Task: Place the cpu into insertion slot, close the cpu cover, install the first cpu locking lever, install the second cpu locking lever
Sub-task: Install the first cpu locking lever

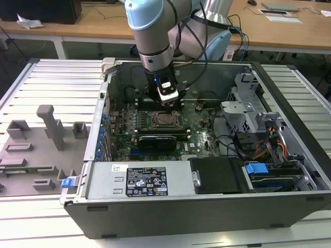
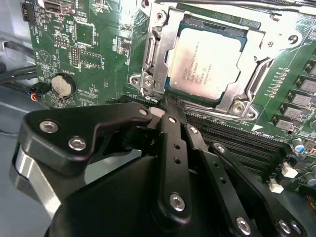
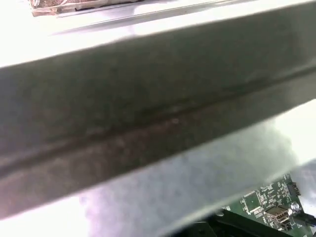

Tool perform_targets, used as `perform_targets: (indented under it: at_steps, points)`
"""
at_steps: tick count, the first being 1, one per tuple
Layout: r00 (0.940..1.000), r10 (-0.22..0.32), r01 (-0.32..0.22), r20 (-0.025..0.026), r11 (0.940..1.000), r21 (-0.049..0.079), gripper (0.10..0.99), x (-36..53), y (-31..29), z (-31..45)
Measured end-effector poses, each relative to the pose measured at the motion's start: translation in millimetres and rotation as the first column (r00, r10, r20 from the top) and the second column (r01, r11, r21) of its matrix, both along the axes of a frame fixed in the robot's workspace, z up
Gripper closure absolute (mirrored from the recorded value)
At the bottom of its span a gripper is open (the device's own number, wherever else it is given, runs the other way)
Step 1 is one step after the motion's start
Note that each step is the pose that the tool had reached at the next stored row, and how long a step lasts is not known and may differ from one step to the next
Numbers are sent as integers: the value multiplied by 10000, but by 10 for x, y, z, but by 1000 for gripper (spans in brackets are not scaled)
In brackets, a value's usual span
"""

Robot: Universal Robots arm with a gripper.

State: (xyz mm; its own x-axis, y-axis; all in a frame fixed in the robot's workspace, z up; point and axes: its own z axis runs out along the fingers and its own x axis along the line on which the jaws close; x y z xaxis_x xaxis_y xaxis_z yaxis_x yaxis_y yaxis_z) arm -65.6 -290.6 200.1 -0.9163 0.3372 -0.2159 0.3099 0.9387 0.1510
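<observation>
1. The chip (image 2: 206, 63) already sits in its socket on the green board (image 2: 94, 54): in the second wrist view its pale metal top lies flat and square inside the socket, so the placing step looks done

2. The cover frame (image 2: 157, 59) appears folded down around the chip, with the chip showing through its big window; I judge the cover closed, though I cannot be sure it lies fully flat

3. Whether either locking lever is hooked home is hard to tell. No lever can be made out clearly, so both lever steps are best counted as open

4. The gripper (image 2: 164, 102) hangs just beside the socket, at the corner of the cover frame that bears a screw. Its black fingers (image 2: 170, 126) look pressed together with no gap, and nothing can be seen held between them; the tip is at or very near the frame's edge, contact uncertain

5. In the exterior view the gripper (image 1: 170, 106) reaches down into the open computer case (image 1: 289, 150), near the case's far wall, just above the socket (image 1: 164, 120)

6. The case holds the board on its floor, a black box (image 1: 220, 175) and a labelled grey unit (image 1: 147, 181) along its near edge, and a metal drive cage (image 1: 248, 111) with cables toward the exterior view's right

7. A grey tray (image 1: 31, 155) with moulded holders lies on the bench outside the case, at the exterior view's left
</observation>
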Motion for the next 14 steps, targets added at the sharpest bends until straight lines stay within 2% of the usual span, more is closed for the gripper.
perform_targets:
  at_steps: [4,8,10,13,14]
  points:
    - [10000,-3,3,-1,10000,-73,980,-1,1,110]
    - [10000,-1,1,-1,9993,-369,980,0,1,217]
    - [10000,-1,0,-13,9986,-531,980,2,1,233]
    - [10000,-1,0,-28,9986,-533,980,2,1,233]
    - [9999,0,-9,-154,9986,-530,980,6,2,231]
